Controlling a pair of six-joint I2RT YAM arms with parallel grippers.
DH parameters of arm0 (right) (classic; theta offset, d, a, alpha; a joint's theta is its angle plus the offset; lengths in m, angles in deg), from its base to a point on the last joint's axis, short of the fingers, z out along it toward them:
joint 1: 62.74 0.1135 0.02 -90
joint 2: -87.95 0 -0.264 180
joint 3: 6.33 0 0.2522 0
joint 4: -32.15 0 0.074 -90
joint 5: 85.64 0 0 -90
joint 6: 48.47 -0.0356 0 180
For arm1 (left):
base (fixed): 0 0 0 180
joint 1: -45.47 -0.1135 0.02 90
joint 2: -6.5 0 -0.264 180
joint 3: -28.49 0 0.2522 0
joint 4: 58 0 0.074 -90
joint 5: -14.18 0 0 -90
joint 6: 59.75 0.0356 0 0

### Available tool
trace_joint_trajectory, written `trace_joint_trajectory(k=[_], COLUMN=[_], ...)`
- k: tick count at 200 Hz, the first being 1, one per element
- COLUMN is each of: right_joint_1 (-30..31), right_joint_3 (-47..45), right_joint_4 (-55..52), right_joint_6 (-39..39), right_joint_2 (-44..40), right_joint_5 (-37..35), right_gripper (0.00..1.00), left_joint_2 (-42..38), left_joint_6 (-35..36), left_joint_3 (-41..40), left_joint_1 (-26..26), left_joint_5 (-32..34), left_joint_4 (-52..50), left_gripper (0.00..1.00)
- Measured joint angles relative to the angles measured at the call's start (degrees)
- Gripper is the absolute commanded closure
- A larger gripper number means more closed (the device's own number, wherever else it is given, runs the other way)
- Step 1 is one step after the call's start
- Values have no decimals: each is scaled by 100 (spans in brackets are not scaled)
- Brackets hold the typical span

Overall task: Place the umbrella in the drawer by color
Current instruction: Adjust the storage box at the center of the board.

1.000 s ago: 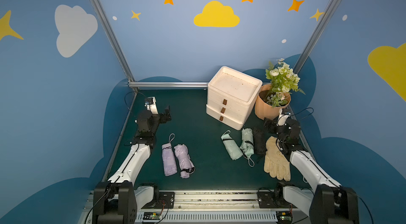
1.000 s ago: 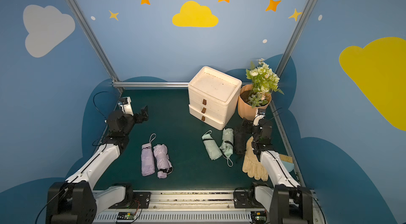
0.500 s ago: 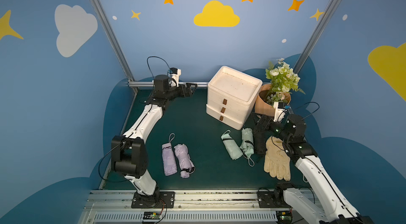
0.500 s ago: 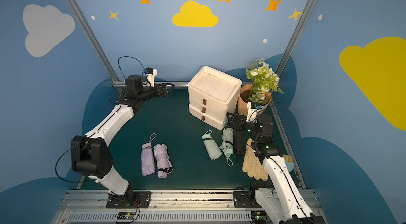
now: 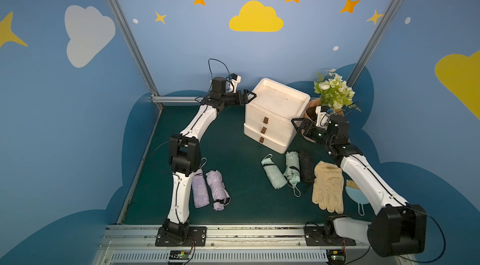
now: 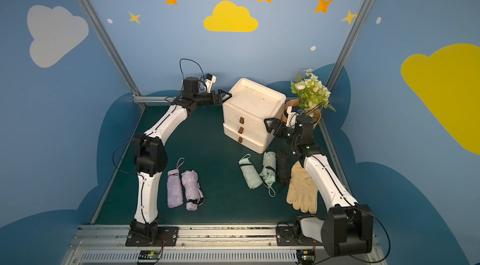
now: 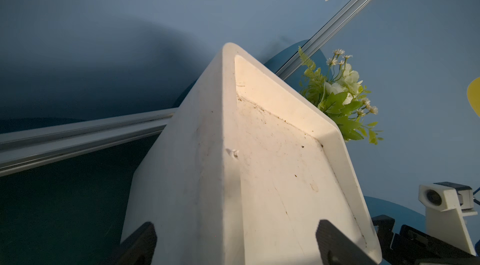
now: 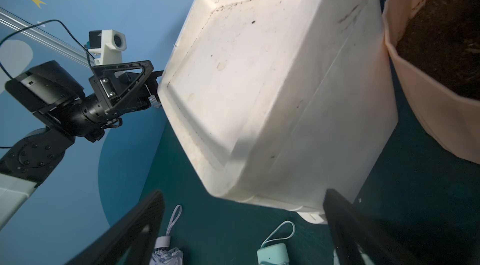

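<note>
A white three-drawer cabinet (image 5: 275, 110) stands cornerwise at the back of the dark green desk (image 5: 228, 152). It is boxy and matte, and its recessed top is scuffed and speckled with dirt. The upper two drawers are shut and the bottom one is slightly open, each with a small brown tab handle (image 5: 265, 120).

The left gripper (image 5: 249, 95) is level with the cabinet's top rim at its left corner. In the left wrist view its black fingers (image 7: 141, 243) stand wide apart with that corner between them; whether they touch it cannot be told. The right gripper (image 5: 298, 126) sits at the cabinet's right side, jaws spread wide, holding nothing.

The umbrellas lie folded on the desk in front, soft fabric cylinders with cord loops. A smooth lilac umbrella (image 5: 199, 191) lies beside a wrinkled lilac umbrella (image 5: 218, 189). A sleeved mint umbrella (image 5: 271, 174) lies near a loosely rolled mint umbrella (image 5: 292, 170), which touches a black umbrella (image 5: 306, 166).

A cream glove (image 5: 328, 187) lies next to the black one, with a pale blue brush (image 5: 357, 196) beyond it. A faceted peach pot (image 8: 428, 110) of dark soil with white flowers (image 5: 333, 92) stands just beside the cabinet.
</note>
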Motion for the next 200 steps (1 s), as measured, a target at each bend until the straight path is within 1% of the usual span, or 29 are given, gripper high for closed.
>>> trace_joint_trajectory(k=[11,25,46,123,144,164,180,200], right_joint_1=[9,9,20,83,92,140,214,330], right_joint_3=[136,326,546,1257,1440,1679,1917,2186], right_joint_4=[-4,-46,-76,-503,-710,-975,-1161,-1296], right_joint_6=[90,188,319,820,914,1034,1147,1274], right_joint_2=[173,391,680,1237,1392,1565,1727,1937], right_joint_5=[-59,-131,-155,2,-28,-127,-258,-402], right_gripper=[2,2,2,2,2,2,2,2], left_joint_2=[302,605,870,857,684,334,-118,-883], left_joint_6=[-20,-42,-44,380,540,715,800,817], left_joint_3=[459,979,1471,1556,1335,839,188,-953], left_joint_1=[44,83,83,103,122,140,140,131], left_joint_5=[-76,-162,-264,-306,-199,-52,103,306], left_joint_4=[-186,-393,-636,-957,-1025,-1036,-960,-671], left_gripper=[16,19,21,23,24,24,24,23])
